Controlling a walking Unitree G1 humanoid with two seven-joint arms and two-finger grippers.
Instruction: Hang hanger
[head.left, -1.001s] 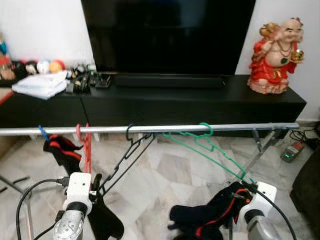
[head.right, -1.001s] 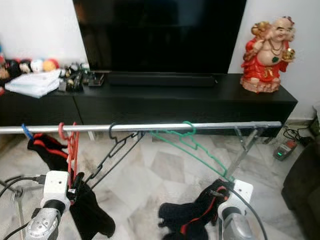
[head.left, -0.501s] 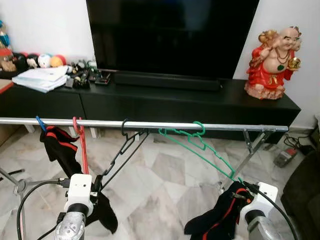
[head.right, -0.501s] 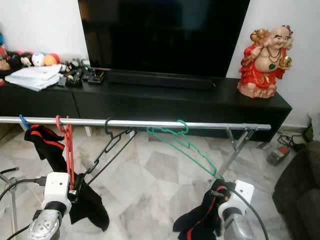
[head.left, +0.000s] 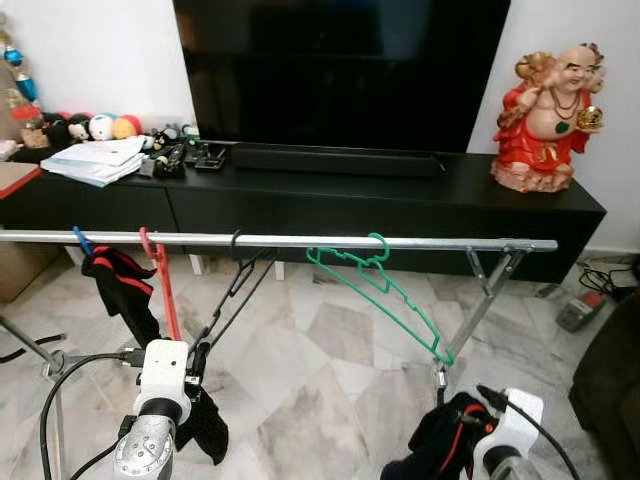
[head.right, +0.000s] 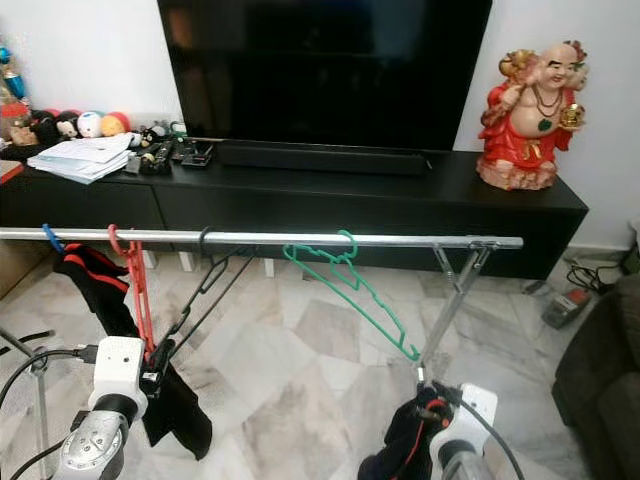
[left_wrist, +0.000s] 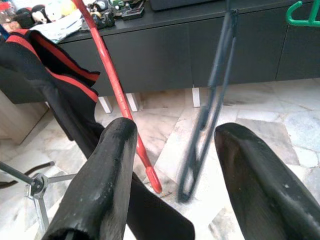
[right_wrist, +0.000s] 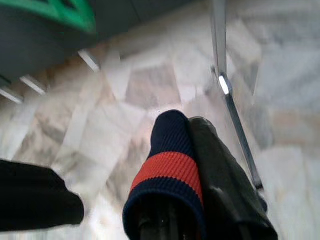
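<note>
A silver rail (head.left: 290, 241) runs across in front of me. On it hang a blue hook (head.left: 81, 239), a red hanger (head.left: 161, 292), a black hanger (head.left: 236, 285) and a green hanger (head.left: 385, 295) that tilts down to the right. A black garment with red stripes (head.left: 120, 290) droops at the rail's left. My left gripper (left_wrist: 175, 165) is open below the rail, with the lower ends of the red hanger (left_wrist: 117, 100) and black hanger (left_wrist: 212, 95) just ahead between its fingers. My right gripper (head.left: 470, 425) is low, shut on a dark cloth with a red band (right_wrist: 167, 170), below the green hanger's lower tip.
A black TV console (head.left: 380, 205) with a large TV (head.left: 340, 70) stands behind the rail. On it are a red figurine (head.left: 548, 118), papers (head.left: 100, 160) and small toys. The rack's slanted leg (head.left: 480, 305) stands right. A power strip (head.left: 578, 310) and a dark sofa edge (head.left: 615, 400) lie far right.
The rail has shifted, so it sits further left in view. My right gripper with the cloth has dropped lower, away from the green hanger's tip. The left gripper stays by the red and black hangers.
</note>
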